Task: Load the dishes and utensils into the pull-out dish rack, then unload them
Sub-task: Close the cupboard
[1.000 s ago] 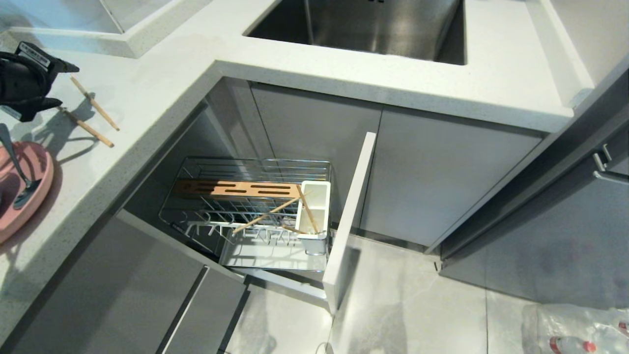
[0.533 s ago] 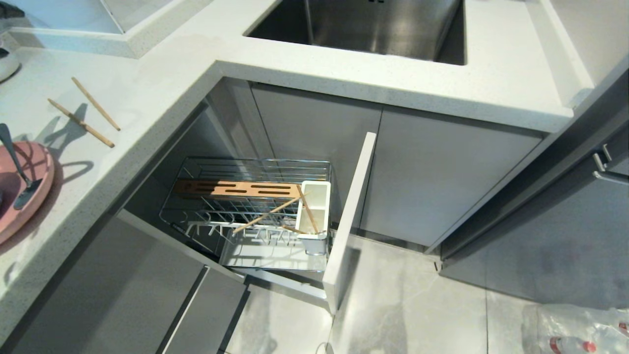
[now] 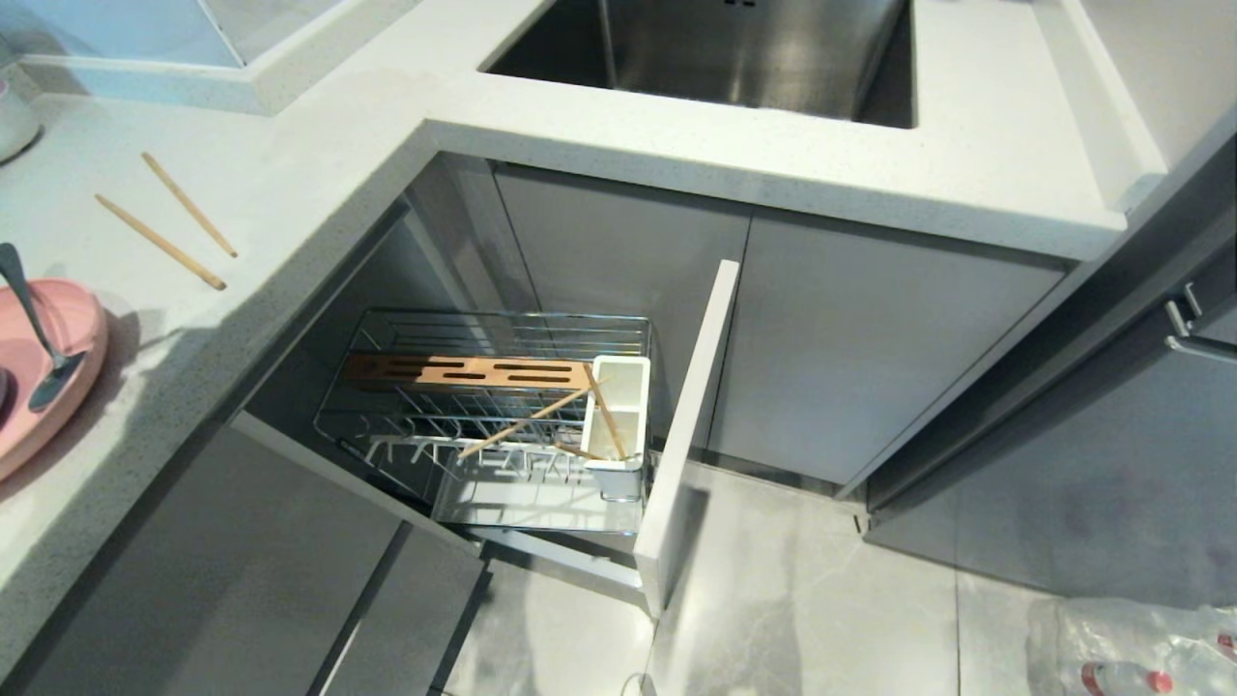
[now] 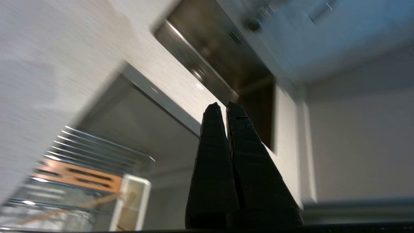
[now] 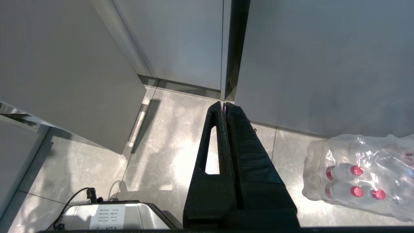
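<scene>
The pull-out dish rack [image 3: 483,406] stands drawn out under the counter, a chrome wire drawer with a wooden strip [image 3: 464,370] and a white utensil cup [image 3: 618,416]. Two wooden chopsticks [image 3: 527,420] lean in that cup. Two more chopsticks [image 3: 162,243] lie loose on the counter at the left. A pink plate [image 3: 53,396] sits at the counter's left edge with a silver utensil [image 3: 29,319] resting on it. My left gripper [image 4: 224,105] is out of the head view; its wrist view shows it shut and empty, high above the rack [image 4: 81,174]. My right gripper [image 5: 223,104] hangs shut over the floor.
The steel sink [image 3: 715,48] is set in the white counter [image 3: 290,184] behind the rack. The drawer's front panel [image 3: 686,425] sticks out over the tiled floor. A pack of water bottles [image 3: 1140,648] lies on the floor at the right. A white dish's edge [image 3: 12,121] shows far left.
My left gripper, open over the loose chopsticks on the counter a second ago, has withdrawn out of the head view and shut. The chopsticks stay on the counter. The right arm has not moved.
</scene>
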Robot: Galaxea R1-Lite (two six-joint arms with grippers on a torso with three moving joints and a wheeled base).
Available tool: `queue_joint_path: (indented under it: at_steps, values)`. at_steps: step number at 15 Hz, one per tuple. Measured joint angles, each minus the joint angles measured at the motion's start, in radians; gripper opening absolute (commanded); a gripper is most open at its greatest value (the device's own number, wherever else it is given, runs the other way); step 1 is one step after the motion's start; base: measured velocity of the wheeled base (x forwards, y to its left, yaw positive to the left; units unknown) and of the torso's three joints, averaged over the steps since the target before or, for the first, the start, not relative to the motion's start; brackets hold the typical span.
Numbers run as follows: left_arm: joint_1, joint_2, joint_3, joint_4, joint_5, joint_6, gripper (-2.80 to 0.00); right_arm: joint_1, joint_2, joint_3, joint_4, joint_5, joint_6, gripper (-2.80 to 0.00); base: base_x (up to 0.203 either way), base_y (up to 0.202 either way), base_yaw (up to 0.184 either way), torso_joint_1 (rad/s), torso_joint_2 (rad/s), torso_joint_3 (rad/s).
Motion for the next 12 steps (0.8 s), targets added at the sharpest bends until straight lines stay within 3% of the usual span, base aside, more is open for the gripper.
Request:
queue_joint_path:
  at_steps: [2, 4, 8, 12]
  values:
    - [-0.166, -0.003, 0.064, 0.002, -0.009, 0.008, -2.80, 0.000, 0.000, 0.000, 0.000, 0.000, 0.000, -2.80, 0.000, 0.000, 0.000, 0.000, 0.00, 0.000]
    - [-0.280, 0.047, 0.116, 0.004, -0.021, 0.022, -2.80, 0.000, 0.000, 0.000, 0.000, 0.000, 0.000, -2.80, 0.000, 0.000, 0.000, 0.000, 0.00, 0.000]
    - [-0.444, 0.216, 0.157, 0.007, -0.030, 0.035, -2.80, 0.000, 0.000, 0.000, 0.000, 0.000, 0.000, -2.80, 0.000, 0.000, 0.000, 0.000, 0.00, 0.000]
    - [-0.561, 0.363, 0.169, 0.041, -0.025, 0.036, -2.80, 0.000, 0.000, 0.000, 0.000, 0.000, 0.000, -2.80, 0.000, 0.000, 0.000, 0.000, 0.00, 0.000]
